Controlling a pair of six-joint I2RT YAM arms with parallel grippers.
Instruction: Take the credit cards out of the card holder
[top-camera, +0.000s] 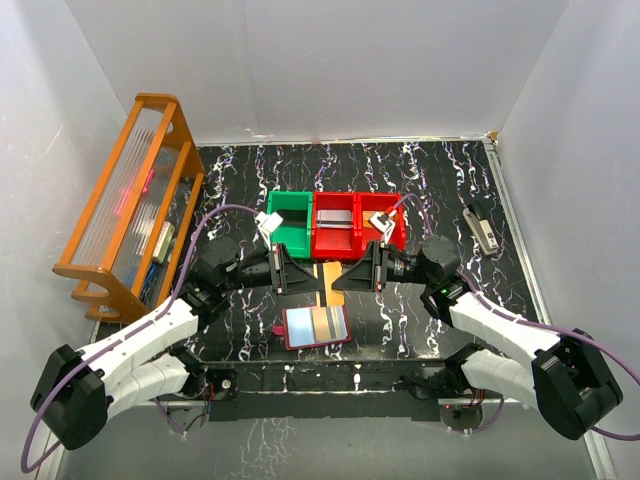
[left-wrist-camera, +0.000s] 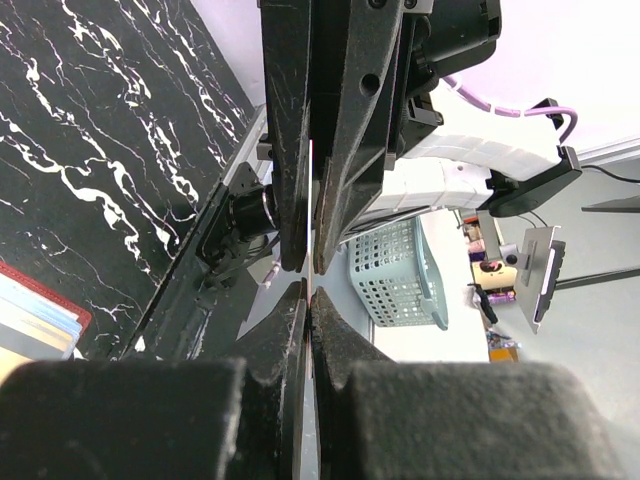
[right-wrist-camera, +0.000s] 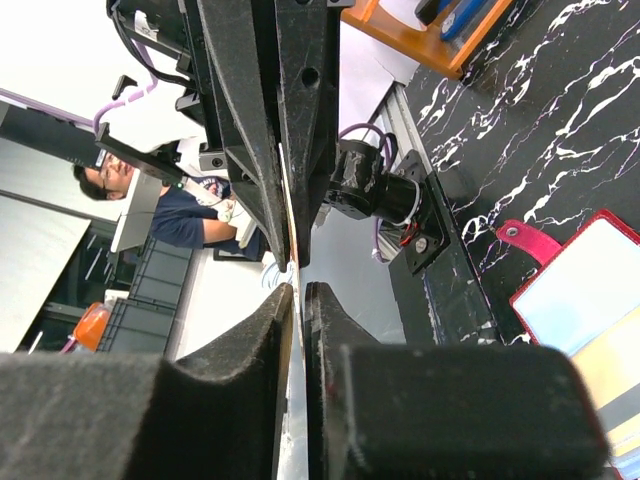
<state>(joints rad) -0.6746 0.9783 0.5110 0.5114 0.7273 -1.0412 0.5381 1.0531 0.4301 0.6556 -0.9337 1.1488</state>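
Observation:
The card holder (top-camera: 315, 327) lies open on the black marble table, dark red with pale clear sleeves and a gold card still showing inside. It also shows in the left wrist view (left-wrist-camera: 35, 320) and the right wrist view (right-wrist-camera: 580, 300). A gold credit card (top-camera: 328, 284) hangs level above the table just behind the holder. My left gripper (top-camera: 308, 272) is shut on its left end and my right gripper (top-camera: 342, 274) on its right end. Both wrist views show the card edge-on (left-wrist-camera: 311, 275) (right-wrist-camera: 291, 230), pinched between my own fingers (left-wrist-camera: 309, 292) (right-wrist-camera: 298, 287) and the opposite gripper's.
A green bin (top-camera: 293, 222) and two red bins (top-camera: 335, 228) stand right behind the grippers. An orange wooden rack (top-camera: 130, 200) stands at the left. A small grey device (top-camera: 482, 228) lies at the back right. White walls enclose the table.

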